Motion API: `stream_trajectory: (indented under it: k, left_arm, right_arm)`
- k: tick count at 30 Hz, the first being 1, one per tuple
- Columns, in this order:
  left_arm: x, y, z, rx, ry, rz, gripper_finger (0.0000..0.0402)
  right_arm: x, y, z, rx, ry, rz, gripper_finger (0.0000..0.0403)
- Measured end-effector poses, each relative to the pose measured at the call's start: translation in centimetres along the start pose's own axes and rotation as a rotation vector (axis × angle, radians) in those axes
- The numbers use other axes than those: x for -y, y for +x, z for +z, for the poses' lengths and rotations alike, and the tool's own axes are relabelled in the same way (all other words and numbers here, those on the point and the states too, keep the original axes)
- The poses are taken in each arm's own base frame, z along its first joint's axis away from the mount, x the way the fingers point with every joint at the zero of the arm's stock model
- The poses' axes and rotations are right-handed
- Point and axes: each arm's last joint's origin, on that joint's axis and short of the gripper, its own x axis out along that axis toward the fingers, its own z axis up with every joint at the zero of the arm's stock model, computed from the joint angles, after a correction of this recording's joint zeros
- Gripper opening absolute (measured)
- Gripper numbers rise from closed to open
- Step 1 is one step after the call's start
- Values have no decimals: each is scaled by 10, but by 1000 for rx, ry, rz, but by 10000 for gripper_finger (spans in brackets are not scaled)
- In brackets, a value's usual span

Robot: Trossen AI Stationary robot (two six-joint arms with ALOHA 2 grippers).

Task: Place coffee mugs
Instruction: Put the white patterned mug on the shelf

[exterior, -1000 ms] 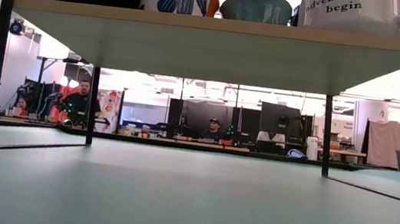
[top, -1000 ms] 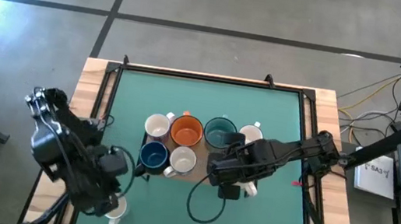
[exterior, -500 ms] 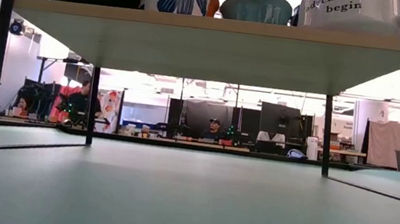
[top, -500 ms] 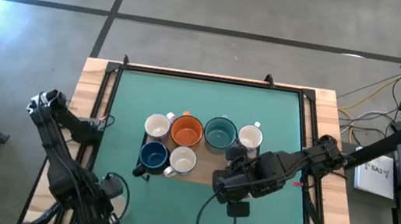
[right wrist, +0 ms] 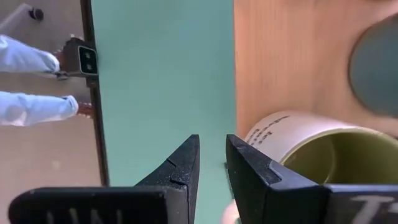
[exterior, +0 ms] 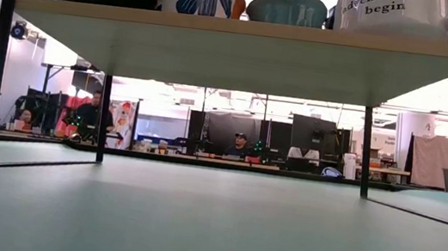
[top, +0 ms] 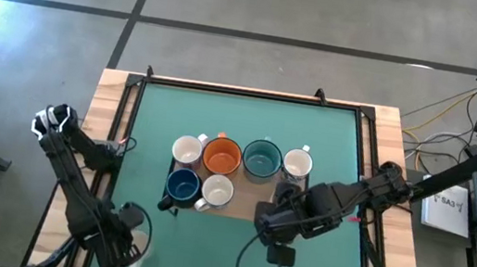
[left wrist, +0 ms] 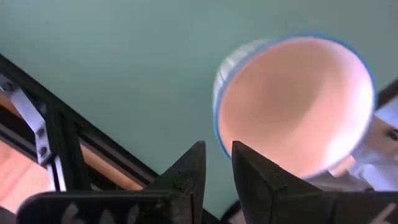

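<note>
mugs: six on the wooden shelf (top: 228, 209) at table centre | left gripper (left wrist: 214, 163): at 7 o'clock, fingers nearly closed, empty, beside a blue-rimmed mug (left wrist: 292, 102) | right gripper (right wrist: 211, 158): at 4 o'clock, narrow gap, empty | risk: we think the right fingers may bump the printed mug (right wrist: 305, 146) off the shelf edge
</note>
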Motion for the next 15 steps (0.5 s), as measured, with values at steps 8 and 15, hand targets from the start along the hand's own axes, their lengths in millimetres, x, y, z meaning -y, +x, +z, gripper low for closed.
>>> stream_trajectory:
  k: [8, 15]
  left_arm:
    - [-9, 7, 2, 19, -15, -22, 61]
    - [-3, 14, 3, 27, -42, -92, 61]
  right_arm:
    - [-10, -1, -6, -2, 75, 11, 68]
    - [-18, -1, -11, -5, 57, 18, 68]
